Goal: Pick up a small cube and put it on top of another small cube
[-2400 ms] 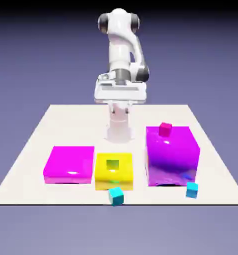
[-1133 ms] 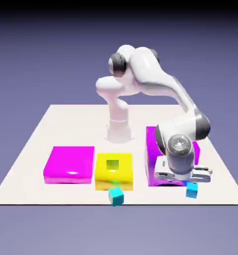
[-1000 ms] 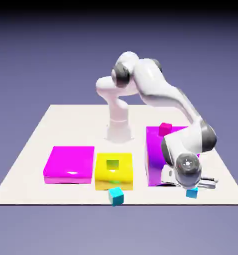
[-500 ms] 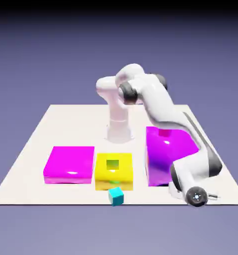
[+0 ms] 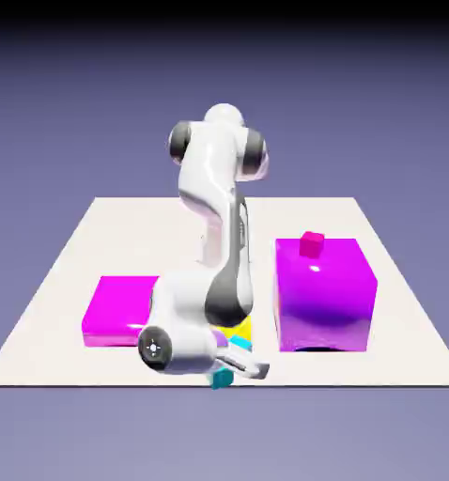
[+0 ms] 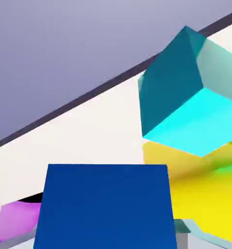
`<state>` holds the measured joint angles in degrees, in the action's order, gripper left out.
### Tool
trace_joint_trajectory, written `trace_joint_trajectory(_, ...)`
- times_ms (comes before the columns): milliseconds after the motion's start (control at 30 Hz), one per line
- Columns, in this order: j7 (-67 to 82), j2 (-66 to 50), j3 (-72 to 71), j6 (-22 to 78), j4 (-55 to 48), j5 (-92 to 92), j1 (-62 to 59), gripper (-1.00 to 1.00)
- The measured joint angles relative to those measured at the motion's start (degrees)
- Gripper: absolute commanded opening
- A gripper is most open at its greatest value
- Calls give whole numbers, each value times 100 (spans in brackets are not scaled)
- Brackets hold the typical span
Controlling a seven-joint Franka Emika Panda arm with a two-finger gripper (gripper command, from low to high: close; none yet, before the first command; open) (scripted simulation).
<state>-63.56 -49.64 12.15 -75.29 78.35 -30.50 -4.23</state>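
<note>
"Two small cubes matter here; which one is in your gripper [image 6: 107, 237]?"

"The blue-looking one. My fingers are clamped on that small cube [image 6: 106, 206], and its dark blue face fills the space between my fingertips in the hand view. From the exterior view I see only a bit of it, bright cyan, behind my fingers."

"And another small cube [image 6: 186, 92]?"

"That one sits near the table's front edge, close to the yellow block [image 6: 205, 194]. The hand view shows it large, teal on one side and bright cyan on another, and apart from the cube I hold. In the exterior view it peeks out just below my gripper, partly hidden. I can't tell how high mine is above it."

"What else is around you?"

"Toward the exterior view's left, my white arm [image 5: 186, 305] partly covers the flat magenta block [image 5: 120, 310], and it hides much of the yellow one as well. Toward the exterior view's right stands the big purple block [image 5: 324, 301], with the tiny magenta cube [image 5: 312, 244] on top. All the blocks are on the pale table [image 5: 144, 235]."
</note>
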Motion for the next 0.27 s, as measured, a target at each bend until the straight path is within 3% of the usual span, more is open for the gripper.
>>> trace_joint_trajectory(133, 196, 94, -38, -705, 830, -88, 220, -100)
trace_joint_trajectory(167, 242, 116, -47, -871, 1026, -109, 272, 100)
trace_joint_trajectory(267, 195, 93, -38, -694, 819, -76, 217, 100)
